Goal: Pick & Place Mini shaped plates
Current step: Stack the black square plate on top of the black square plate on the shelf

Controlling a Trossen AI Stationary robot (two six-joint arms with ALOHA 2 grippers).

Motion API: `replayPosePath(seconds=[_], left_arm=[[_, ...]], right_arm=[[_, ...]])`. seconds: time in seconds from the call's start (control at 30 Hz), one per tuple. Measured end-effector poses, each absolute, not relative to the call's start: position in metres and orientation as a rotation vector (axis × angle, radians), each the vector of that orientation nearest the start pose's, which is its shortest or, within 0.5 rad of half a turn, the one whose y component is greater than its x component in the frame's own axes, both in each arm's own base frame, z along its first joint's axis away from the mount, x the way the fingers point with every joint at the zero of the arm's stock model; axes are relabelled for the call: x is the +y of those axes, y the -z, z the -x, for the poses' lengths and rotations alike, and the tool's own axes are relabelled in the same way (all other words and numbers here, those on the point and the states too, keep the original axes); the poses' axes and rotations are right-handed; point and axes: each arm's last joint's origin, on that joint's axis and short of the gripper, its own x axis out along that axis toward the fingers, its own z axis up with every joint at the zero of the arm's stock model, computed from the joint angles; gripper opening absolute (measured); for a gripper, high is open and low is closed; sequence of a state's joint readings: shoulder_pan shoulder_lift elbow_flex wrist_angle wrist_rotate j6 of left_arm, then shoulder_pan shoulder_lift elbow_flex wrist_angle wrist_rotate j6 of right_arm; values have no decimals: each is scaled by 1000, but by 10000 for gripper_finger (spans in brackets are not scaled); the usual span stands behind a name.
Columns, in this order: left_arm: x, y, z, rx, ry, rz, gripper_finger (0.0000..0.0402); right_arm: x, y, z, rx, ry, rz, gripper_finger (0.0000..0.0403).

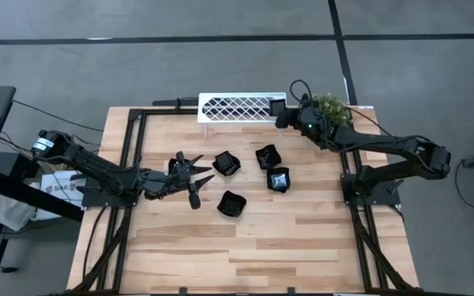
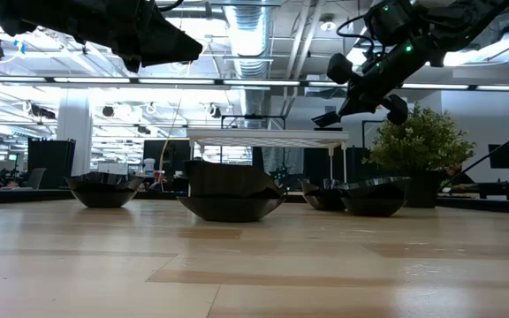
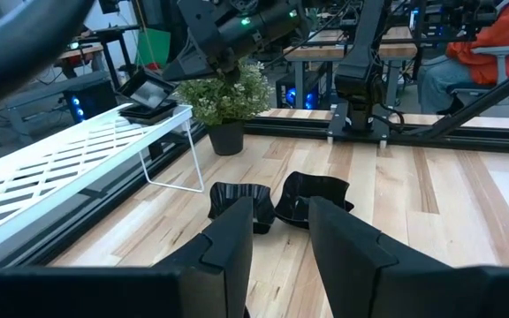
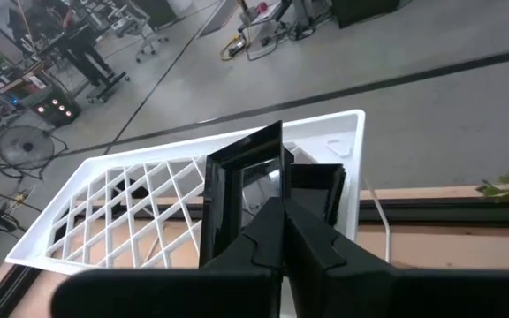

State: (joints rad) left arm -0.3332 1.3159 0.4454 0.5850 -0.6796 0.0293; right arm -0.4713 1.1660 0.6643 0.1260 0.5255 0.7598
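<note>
A: Near side? 
B: Left gripper (image 1: 197,179) hangs empty, fingers apart, beside five mini shaped plates (image 1: 254,177) on the table (image 1: 303,247).
A: Farther back?
B: Right gripper (image 4: 281,216) pinches a square plate (image 4: 241,190) over the white rack (image 1: 239,108)

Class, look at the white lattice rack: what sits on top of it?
One black plate sits at the white rack's end, beneath another gripped by the right claw. The rest of its top is bare; the surface beneath the plate is hidden.
</note>
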Motion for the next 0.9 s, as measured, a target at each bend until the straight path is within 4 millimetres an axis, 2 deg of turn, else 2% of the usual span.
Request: replayPosePath(seconds=[0.9], left_arm=[[-63, -186, -236, 250, -341, -165, 115]], right_arm=[[-125, -247, -213, 13, 1081, -653, 0]])
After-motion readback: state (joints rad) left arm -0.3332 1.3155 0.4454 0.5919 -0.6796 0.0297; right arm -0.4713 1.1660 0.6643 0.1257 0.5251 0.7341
